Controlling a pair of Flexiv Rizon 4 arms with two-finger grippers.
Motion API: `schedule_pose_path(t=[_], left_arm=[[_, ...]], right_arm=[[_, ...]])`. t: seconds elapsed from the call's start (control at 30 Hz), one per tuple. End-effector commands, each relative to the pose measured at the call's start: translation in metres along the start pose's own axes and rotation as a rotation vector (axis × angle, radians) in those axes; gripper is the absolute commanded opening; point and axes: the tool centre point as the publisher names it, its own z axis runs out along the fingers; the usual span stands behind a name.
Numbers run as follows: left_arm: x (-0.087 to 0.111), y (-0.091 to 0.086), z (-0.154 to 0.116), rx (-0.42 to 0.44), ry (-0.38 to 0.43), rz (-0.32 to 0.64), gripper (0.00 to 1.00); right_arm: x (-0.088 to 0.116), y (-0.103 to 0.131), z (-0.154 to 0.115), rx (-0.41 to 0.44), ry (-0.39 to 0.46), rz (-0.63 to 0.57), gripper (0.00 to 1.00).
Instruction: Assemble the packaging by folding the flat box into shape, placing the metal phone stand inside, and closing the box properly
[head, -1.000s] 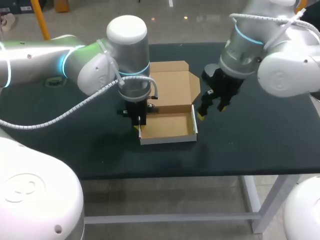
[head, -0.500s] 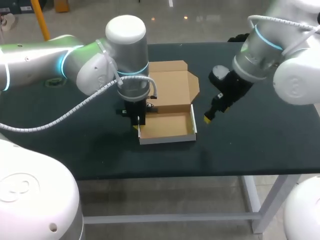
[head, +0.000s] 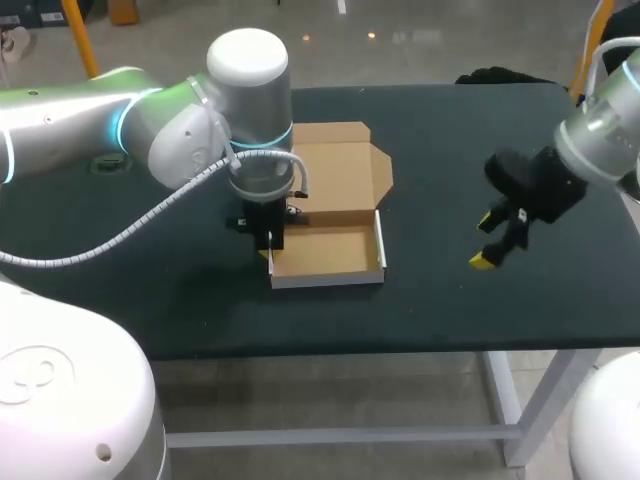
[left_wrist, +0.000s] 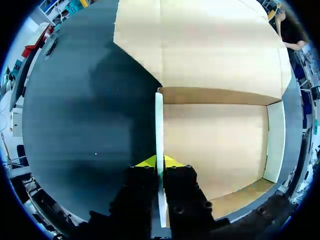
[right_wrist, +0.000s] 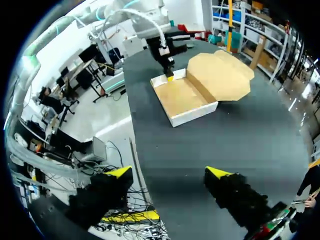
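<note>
Cardboard box (head: 326, 251) wall sits pinched between the downward-pointing left fingers (left_wrist: 146, 162); right fingers (right_wrist: 218, 173) hang spread wide, well aside.

Ahead of the left gripper (left_wrist: 160, 162), the lid (left_wrist: 200, 45) was open; the side wall's (left_wrist: 159, 125) near end lay hidden between its fingers.

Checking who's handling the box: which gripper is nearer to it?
Left. The left gripper is shut on the box wall; the right gripper is open, well beyond the opposite side.
</note>
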Motion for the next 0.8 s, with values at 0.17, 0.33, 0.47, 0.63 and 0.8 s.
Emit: schedule_pose_path(t=[0.17,0.33,0.47,0.63,0.8], left_arm=[[-0.003,0.001,-0.001,0.008,-0.021,-0.006,0.0],[-0.004,0.0,-0.002,0.003,-0.023,-0.013,0.0],[-0.004,0.0,-0.002,-0.004,-0.028,-0.015,0.0],[-0.005,-0.001,-0.002,-0.005,-0.073,-0.01,0.0],[-0.006,-0.002,0.0,0.007,-0.145,0.001,0.0]], right_arm=[[0.02,-0.032,-0.011,-0.138,-0.039,-0.056,1.0],[0.026,-0.04,-0.012,-0.202,-0.018,-0.125,1.0],[0.027,-0.041,-0.012,-0.217,0.006,-0.137,1.0],[0.027,-0.041,-0.011,-0.206,0.021,-0.163,1.0],[0.027,-0.041,-0.011,-0.206,0.021,-0.163,1.0]])
